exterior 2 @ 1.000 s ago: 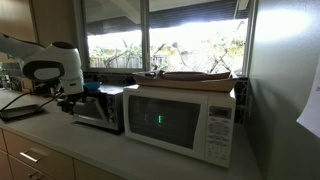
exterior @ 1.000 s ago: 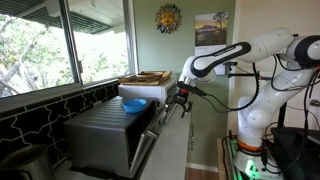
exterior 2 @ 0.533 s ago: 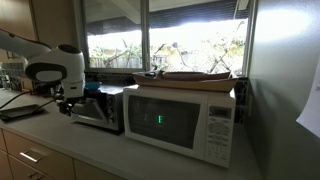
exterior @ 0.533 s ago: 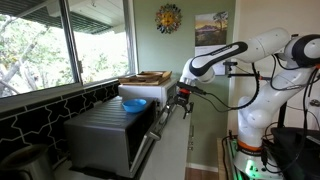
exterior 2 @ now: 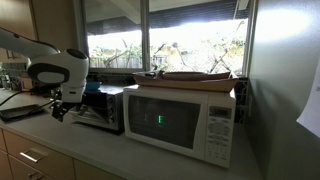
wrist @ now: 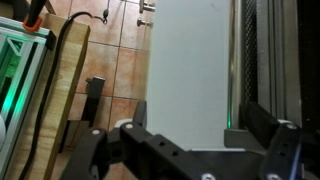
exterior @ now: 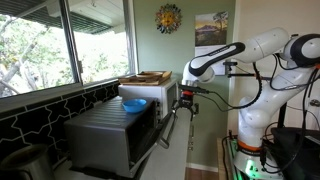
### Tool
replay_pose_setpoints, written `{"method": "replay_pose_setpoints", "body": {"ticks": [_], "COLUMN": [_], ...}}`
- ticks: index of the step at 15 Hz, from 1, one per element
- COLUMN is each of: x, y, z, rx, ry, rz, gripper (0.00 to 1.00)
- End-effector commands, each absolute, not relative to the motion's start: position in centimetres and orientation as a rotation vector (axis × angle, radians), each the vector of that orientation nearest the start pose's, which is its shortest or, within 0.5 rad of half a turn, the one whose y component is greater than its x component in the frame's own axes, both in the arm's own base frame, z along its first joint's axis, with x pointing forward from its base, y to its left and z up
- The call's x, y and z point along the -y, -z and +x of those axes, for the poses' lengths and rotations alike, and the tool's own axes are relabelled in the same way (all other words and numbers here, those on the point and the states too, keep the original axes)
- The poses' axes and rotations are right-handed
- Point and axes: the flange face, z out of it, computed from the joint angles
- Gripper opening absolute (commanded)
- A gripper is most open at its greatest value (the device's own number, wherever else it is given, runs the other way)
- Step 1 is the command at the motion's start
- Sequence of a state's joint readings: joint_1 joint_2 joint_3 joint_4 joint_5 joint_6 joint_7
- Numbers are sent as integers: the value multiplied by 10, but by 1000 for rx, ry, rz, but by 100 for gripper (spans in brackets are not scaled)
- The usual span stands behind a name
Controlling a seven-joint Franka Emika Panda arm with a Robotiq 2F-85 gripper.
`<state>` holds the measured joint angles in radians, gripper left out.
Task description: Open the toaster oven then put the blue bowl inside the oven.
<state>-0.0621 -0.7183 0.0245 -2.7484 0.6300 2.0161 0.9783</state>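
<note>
Oven (exterior: 100, 135) on the table (exterior 2: 55, 142), ribbed top facing up; its dark door (exterior: 153, 143) hangs partway open, tilted outward from the bottom hinge. The bowl (exterior: 133, 104) sits on top of the oven, near the front edge, upright, not inside. The gripper (exterior: 187, 104) is right at the door's upper edge, pointing down, with the white arm (exterior: 250, 50) reaching in from behind it. In the exterior view from the table's far end, the gripper (exterior 2: 60, 108) hangs just in front of the oven (exterior 2: 98, 112), and the bowl (exterior 2: 94, 89) shows as a blue patch above it. The white microwave (exterior 2: 175, 120) stands just beside the oven, with a wooden tray (exterior 2: 190, 75) on top. In the wrist view the gripper (wrist: 190, 160) fills the bottom edge, dark links spread wide and tips cut off; it is open and does not grip the door. Tiled floor (wrist: 110, 60) lies beyond.
</note>
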Motion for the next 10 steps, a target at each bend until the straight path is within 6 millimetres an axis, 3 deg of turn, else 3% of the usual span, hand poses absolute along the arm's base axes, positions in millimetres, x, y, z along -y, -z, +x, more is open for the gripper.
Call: {"method": "replay_pose_setpoints", "body": {"ticks": [1, 10], "x": [-1, 23], "y": [-417, -388], "z": [326, 315], "rx": [-1683, -1789], "ry": [-421, -594], "rz": [-2071, -2030], "gripper": [100, 100]}}
